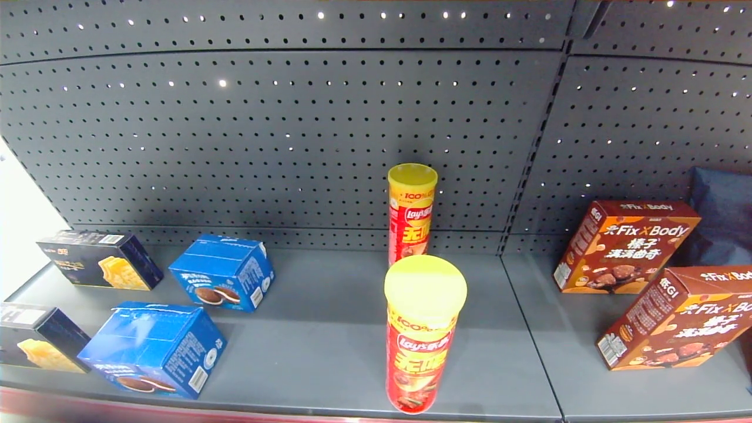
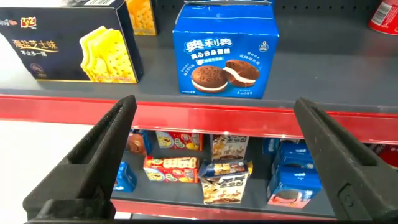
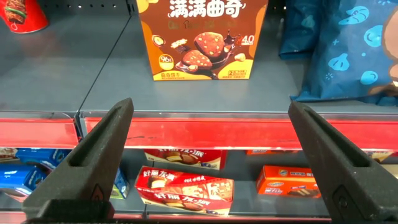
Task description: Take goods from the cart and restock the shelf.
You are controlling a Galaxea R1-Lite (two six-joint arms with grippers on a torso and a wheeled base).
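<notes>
On the grey shelf two red chip cans with yellow lids stand upright, one at the front and one behind it. Two blue cookie boxes and two dark cracker boxes lie to the left. Two brown cookie boxes stand to the right. My left gripper hangs open in front of the shelf's red edge, facing a blue cookie box. My right gripper is open too, facing a brown cookie box.
A perforated back panel closes the shelf behind. A blue bag lies at the far right. Below the red edge a lower shelf holds several more boxes. Free room lies between the blue boxes and the cans.
</notes>
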